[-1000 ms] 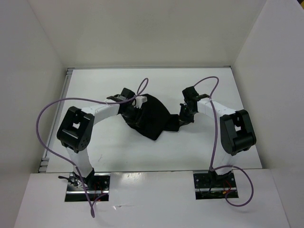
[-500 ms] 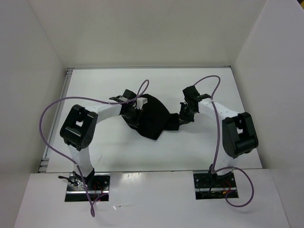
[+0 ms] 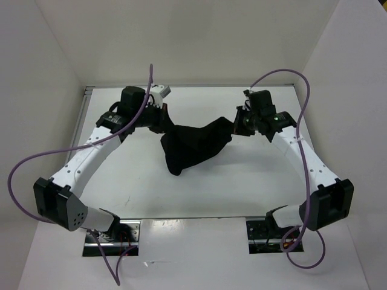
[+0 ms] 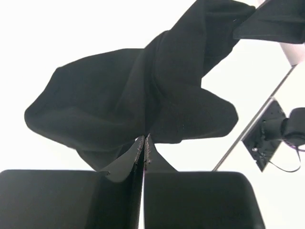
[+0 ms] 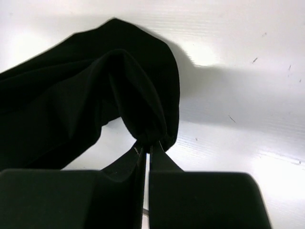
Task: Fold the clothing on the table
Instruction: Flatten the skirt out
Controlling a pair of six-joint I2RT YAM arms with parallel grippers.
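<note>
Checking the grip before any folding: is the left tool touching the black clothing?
Touching. In the left wrist view the left tool is shut, and the clothing runs straight into its closed tips, pinched between them.

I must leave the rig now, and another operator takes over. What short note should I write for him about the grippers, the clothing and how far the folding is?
Left gripper: shut on one end of the clothing.
Right gripper: shut on the opposite end.
Clothing: bunched and slung between both arms over the middle of the table, its middle sagging toward the near side. Whether it touches the surface is unclear.
Done: both ends gripped.
Left: no neat fold shows yet; probably spread it flat, then fold.
</note>
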